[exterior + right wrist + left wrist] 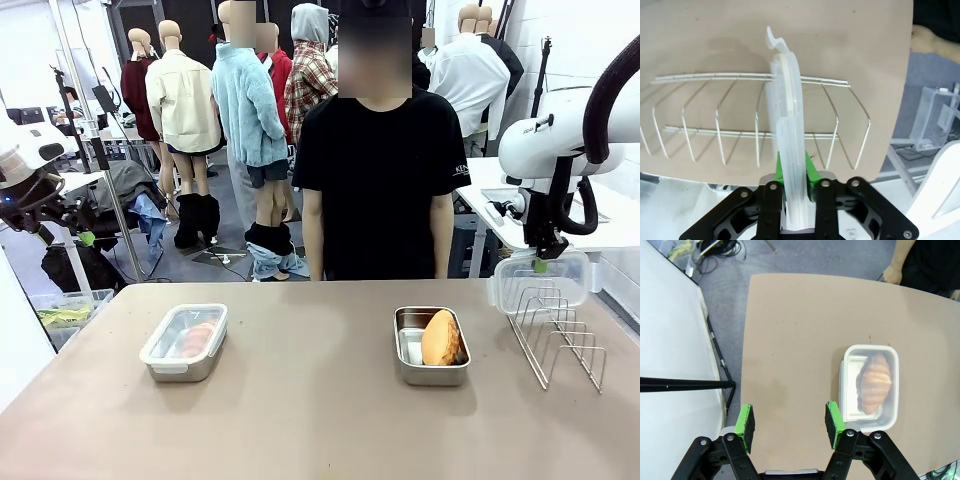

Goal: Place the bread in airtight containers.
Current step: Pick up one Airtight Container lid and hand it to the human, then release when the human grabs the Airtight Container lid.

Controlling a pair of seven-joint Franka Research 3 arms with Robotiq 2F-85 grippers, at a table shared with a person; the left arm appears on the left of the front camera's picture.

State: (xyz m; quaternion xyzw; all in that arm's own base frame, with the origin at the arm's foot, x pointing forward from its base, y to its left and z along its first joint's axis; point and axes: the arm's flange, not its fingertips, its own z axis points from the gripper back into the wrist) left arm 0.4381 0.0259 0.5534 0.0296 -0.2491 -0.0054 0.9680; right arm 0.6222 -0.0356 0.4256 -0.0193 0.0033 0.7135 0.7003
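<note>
Gripping a clear lid [786, 145] edge-on, your right gripper [792, 172] sits above the wire rack [755, 130]; your left gripper [790, 426] stands wide and empty, the lidded croissant container [871, 387] at its one o'clock.

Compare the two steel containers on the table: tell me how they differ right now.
The left container has its clear lid on; the right container is open, its lid held up by the right end effector over the wire rack. The left one holds a ridged croissant; the right one a smoother bun. Both are small rectangular steel pans.
</note>
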